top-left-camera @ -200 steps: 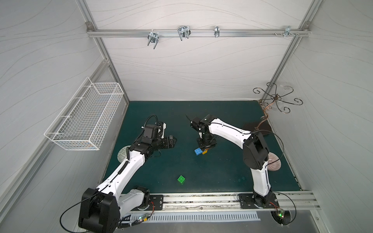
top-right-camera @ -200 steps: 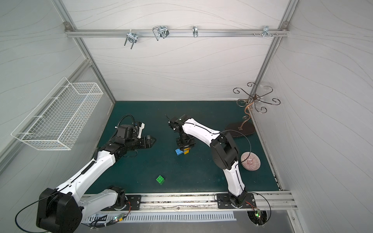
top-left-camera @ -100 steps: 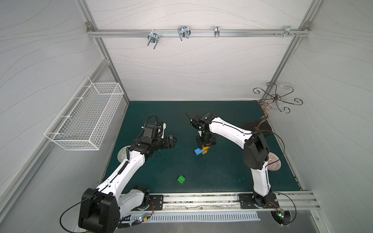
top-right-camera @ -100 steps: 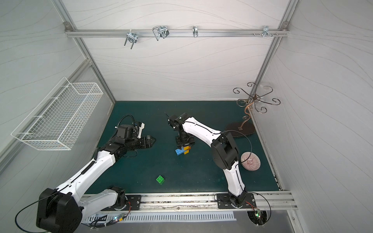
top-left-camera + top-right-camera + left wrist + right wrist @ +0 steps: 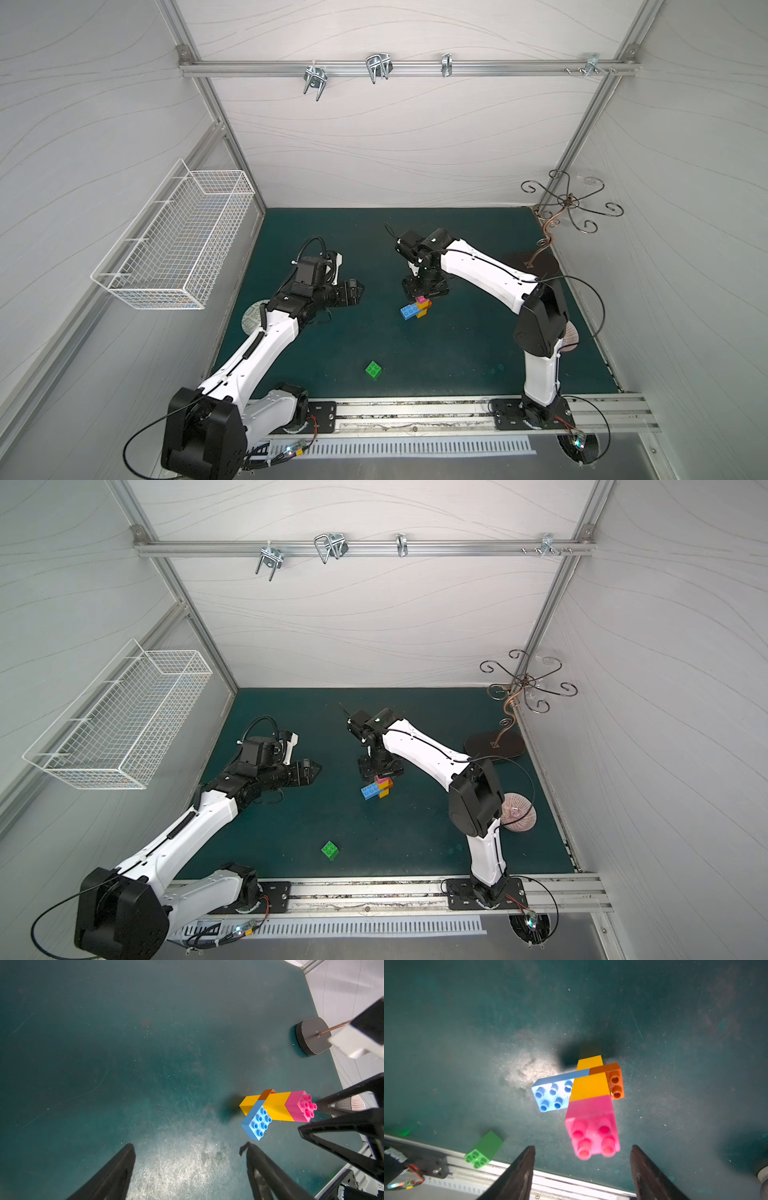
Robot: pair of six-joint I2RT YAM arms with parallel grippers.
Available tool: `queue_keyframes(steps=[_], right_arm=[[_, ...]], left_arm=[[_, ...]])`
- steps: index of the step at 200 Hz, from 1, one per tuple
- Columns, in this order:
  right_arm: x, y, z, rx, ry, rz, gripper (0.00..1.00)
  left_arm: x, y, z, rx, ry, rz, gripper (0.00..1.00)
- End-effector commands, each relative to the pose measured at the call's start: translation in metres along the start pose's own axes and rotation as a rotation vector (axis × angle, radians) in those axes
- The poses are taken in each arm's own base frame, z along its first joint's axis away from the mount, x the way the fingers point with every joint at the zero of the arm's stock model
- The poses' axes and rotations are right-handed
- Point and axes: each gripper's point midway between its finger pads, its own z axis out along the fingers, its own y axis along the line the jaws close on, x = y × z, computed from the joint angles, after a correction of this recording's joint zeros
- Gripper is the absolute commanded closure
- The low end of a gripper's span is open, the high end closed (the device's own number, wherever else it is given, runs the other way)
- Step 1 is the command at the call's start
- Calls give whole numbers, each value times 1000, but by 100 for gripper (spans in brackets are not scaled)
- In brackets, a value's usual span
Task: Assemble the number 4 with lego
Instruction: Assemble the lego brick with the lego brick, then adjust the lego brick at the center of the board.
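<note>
In both top views the half-built number 4 (image 5: 417, 307) (image 5: 377, 787) stands near the middle of the green mat (image 5: 457, 357). Its long axis is upright, with the pink brick (image 5: 421, 299) on top. The blue bar (image 5: 409, 311) juts out level from the column toward the left arm's side. The right gripper (image 5: 424, 291) hangs straight above it, pointing down. The left gripper (image 5: 358, 289) hovers well apart, aimed roughly level toward the figure. The green brick (image 5: 373, 369) lies alone with its studs up, nearer the front rail (image 5: 415, 409). Bare mat lies all round the figure, and the walls and the hook stand (image 5: 569, 203) are far off.

From the left wrist, the left gripper (image 5: 190, 1165) is spread wide with only scuffed mat between its tips. The number 4 (image 5: 276, 1108) sits ahead and off to one side. Its pink studs face the right gripper's fingers (image 5: 342, 1124); from here I cannot tell whether they touch.

The right wrist looks down the column. The right gripper (image 5: 582, 1167) is parted wide, with a gap to the pink brick (image 5: 591, 1126) on either side, so it holds nothing. The blue bar (image 5: 552, 1093) sticks out one way and the orange brick (image 5: 614, 1080) the opposite way at the same level. The yellow bricks (image 5: 589, 1086) sit above and below the bar. The green brick (image 5: 483, 1149) rests by the rail's edge.
</note>
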Motion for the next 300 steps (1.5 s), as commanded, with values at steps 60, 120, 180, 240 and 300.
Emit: queue_keyframes(steps=[60,120,180,240,300], right_arm=[[-1,-27,-44,-59,-117,81,19],[-2,-63,-45,-63,-145,187,19],[-8,-107,-14,-96,-132,337,21],[-46,-99,35,-197,-86,352,22],[-73,-83,63,-269,-54,346,22]], left_arm=[[-13,-8,-7,12,-48,40,14],[-3,-17,-4,16,-15,84,14],[3,-20,0,10,7,96,14],[8,-20,1,9,21,103,14],[10,-19,3,4,28,106,14]])
